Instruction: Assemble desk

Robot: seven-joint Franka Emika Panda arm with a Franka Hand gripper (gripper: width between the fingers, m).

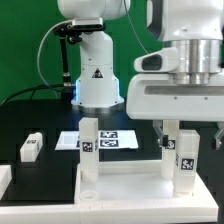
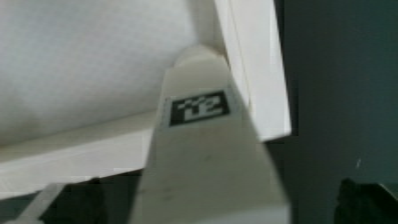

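at the front of the black table (image 1: 25,120) lies the desk's top panel (image 1: 120,195), flat and white, filling the lower part of the exterior view. three square leg posts stand upright on it, each with a black-and-white tag on its face: the first leg post (image 1: 89,150) toward the exterior view's left, and the second leg post (image 1: 183,155) toward the exterior view's right, with another close beside it. the gripper (image 1: 189,147) hangs directly over the second leg post with a dark finger on each side of it. the finger on the exterior view's right stands clearly apart from the post, so the jaws are spread wide and released, not clamped on it. a fourth, loose leg post (image 1: 30,148) lies on its side on the table, well apart from the panel toward the exterior view's left. the marker board (image 1: 105,140) rests flat on the table behind the panel, between the standing posts as seen from this camera. the robot's base (image 1: 98,75) rises behind it. the wrist view looks down along the second leg post (image 2: 196,160), its tag (image 2: 201,105) facing the camera, with the top panel (image 2: 89,70) beneath it and the dark table beside the panel's edge.
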